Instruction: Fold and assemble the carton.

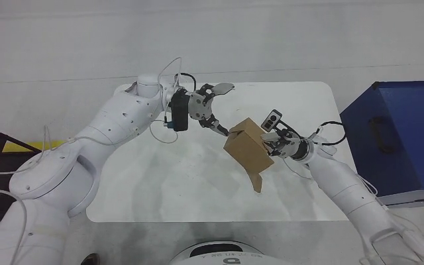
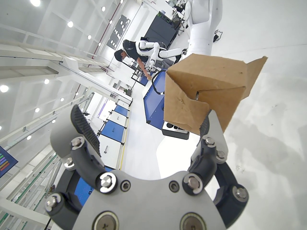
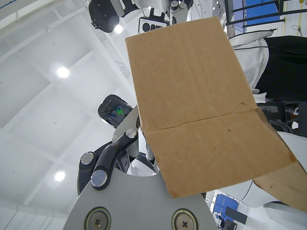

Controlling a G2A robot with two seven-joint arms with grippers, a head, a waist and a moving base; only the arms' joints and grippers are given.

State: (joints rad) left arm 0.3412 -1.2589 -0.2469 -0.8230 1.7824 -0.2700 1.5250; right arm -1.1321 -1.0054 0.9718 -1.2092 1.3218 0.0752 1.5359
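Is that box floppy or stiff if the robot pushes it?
The carton looks stiff in its flat panels, but its loose flap would probably swing at the crease. Likely light: the right gripper holds it by one edge.

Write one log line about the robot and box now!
carton: over table, a flap loose | right gripper: shut on carton | left gripper: open, one finger touching carton

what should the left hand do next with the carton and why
Probably ease the left hand forward so it presses the end flap inward. Its jaws stand open, one finger touches that flap's edge, and the right hand grips the carton from the opposite side, which should brace the push.
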